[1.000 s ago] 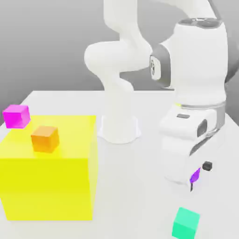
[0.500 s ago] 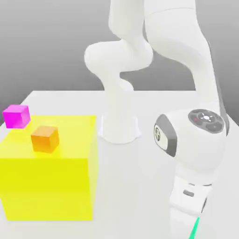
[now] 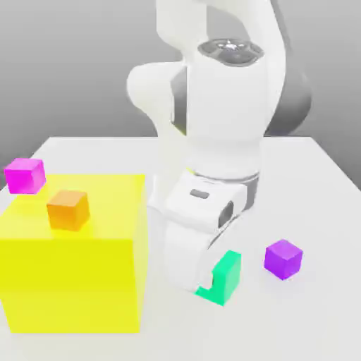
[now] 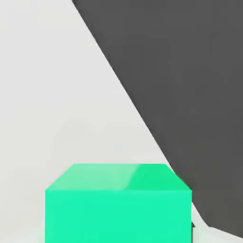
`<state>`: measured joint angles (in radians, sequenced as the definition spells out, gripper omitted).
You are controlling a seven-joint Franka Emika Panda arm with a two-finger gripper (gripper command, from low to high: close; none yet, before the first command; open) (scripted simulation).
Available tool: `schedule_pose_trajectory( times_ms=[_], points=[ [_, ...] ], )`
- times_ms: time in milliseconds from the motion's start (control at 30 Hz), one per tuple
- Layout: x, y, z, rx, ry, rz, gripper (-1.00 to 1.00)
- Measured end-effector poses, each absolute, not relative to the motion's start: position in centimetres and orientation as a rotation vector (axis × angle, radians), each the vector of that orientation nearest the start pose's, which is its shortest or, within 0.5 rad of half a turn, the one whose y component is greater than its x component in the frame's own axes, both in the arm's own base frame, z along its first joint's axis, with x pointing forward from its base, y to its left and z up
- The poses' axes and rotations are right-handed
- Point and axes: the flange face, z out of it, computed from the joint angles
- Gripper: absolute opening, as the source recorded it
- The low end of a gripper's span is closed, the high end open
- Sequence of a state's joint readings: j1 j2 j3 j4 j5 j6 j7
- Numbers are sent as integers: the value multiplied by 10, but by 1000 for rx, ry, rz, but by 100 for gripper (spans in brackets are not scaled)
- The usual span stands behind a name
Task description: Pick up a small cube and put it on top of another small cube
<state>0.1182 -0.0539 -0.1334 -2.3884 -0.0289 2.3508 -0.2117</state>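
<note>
The small teal-green cube (image 3: 224, 278) sits tilted at the lower end of my hand, and my gripper (image 3: 209, 277) is shut on it. The hand covers part of the cube on the exterior view's left. Close up in the hand view, the same cube (image 4: 118, 204) shows against the white table (image 4: 52, 95). A small purple cube (image 3: 283, 259) rests on the table just to the exterior view's right of the gripper. On top of the big yellow block (image 3: 74, 282) lies a small orange cube (image 3: 68, 209). A small magenta cube (image 3: 25, 175) stands on that block.
The arm's white base (image 3: 180, 197) rises from the table (image 3: 310, 190) right behind my hand. The yellow block takes up the exterior view's left side of the table, close beside the hand.
The gripper went from open to shut, came down on the teal-green cube near the front edge, and has carried it back and toward the exterior view's left. The purple cube is now uncovered.
</note>
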Motion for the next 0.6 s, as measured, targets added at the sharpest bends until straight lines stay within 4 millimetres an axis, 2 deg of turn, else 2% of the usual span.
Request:
schedule_pose_trajectory(
  times_ms=[167,333,400,467,500,600],
  points=[
    [460,-81,402,-3139,-330,-16,-100],
    [408,-162,445,-3132,-263,-1,-100],
    [401,-173,430,-3130,-254,1,-100],
    [399,-175,403,-3129,-251,2,-100],
    [398,-176,394,-3129,-250,2,100],
    [398,-176,394,-3129,-250,2,100]
  ],
)
